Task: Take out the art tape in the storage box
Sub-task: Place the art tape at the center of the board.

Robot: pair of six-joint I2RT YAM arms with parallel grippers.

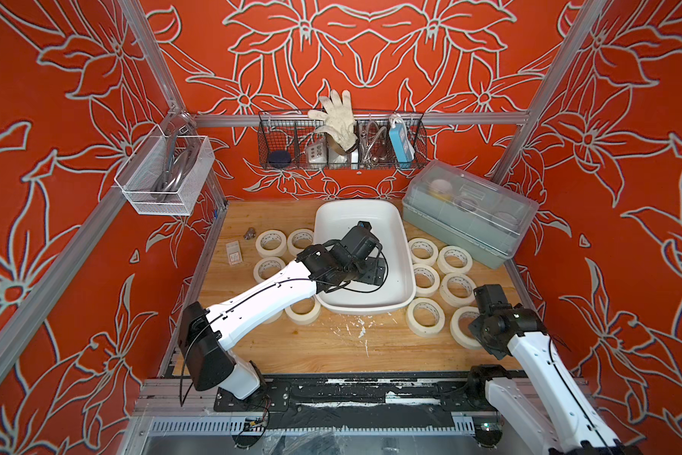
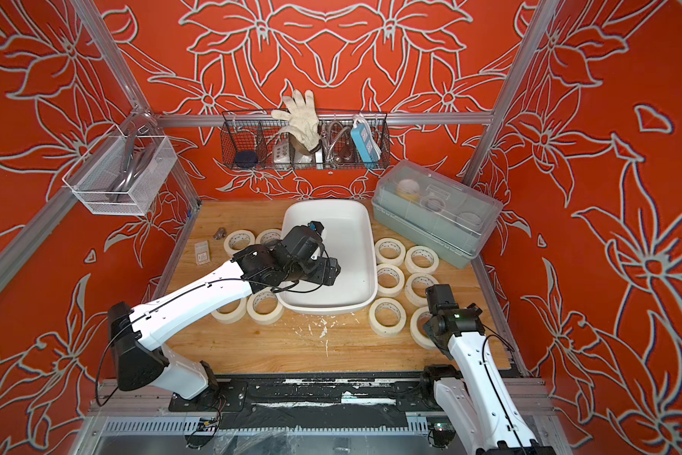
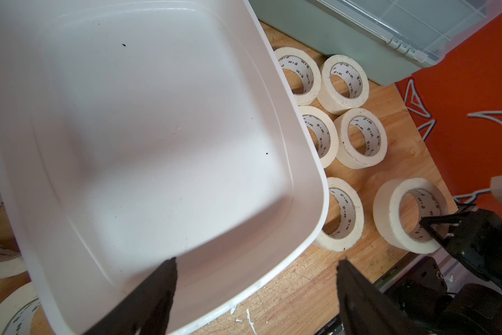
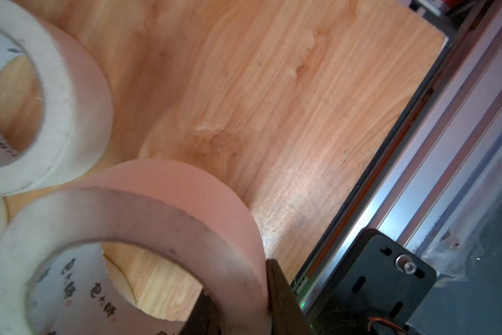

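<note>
Looks all but finished. Finds no art tape (image 1: 425, 317) inside the storage box (image 3: 157, 130), only rolls lying flat on the counter (image 1: 312, 346) on both sides of it. Hangs the left claw (image 3: 257, 261) wide open over the box's near end. Pinches one roll's wall in the right claw (image 4: 238, 301), right of the box, just above the counter. Probably needs only setting down and letting go.

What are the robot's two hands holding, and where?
The right gripper pinches a cream masking-tape roll by its wall, one finger inside the ring, one outside. The left gripper is open, holding nothing.
</note>
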